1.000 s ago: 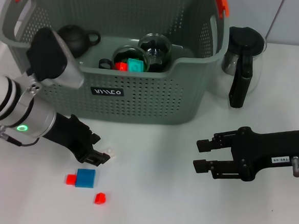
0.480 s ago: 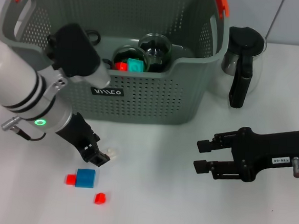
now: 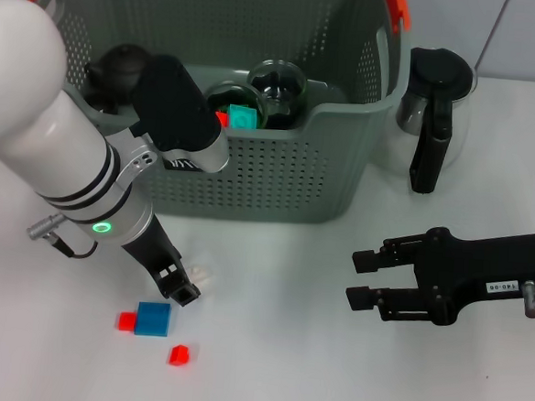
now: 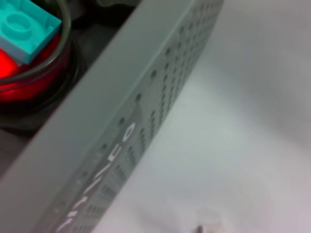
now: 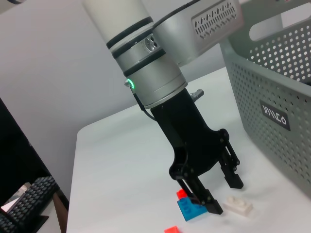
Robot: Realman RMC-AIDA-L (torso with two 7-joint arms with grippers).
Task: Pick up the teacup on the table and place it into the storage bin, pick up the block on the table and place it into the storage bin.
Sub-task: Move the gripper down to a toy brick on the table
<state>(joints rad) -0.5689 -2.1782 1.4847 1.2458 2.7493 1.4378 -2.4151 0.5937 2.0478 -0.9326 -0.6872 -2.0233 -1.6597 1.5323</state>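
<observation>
The grey storage bin (image 3: 269,178) stands at the back centre; its wall also fills the left wrist view (image 4: 121,121). Two glass teacups (image 3: 278,80) sit inside it, and the nearer teacup (image 3: 230,102) holds a red and a teal block (image 4: 24,24). A blue block (image 3: 154,318) lies on the table in front of the bin. My left gripper (image 5: 224,194) points down, open, one fingertip (image 5: 213,207) right at the blue block (image 5: 192,209). A small white block (image 5: 239,206) lies just beside the fingertips. My right gripper (image 3: 365,281) hovers open at the right.
Two small red blocks (image 3: 128,320) (image 3: 179,354) lie beside the blue one. A black teapot (image 3: 121,62) sits in the bin's left part. A glass kettle with a black handle (image 3: 432,111) stands right of the bin. White table lies between the two grippers.
My left arm has swung up and to the right, so its gripper now stands steeper over the blue block. The right arm and the blocks have not moved.
</observation>
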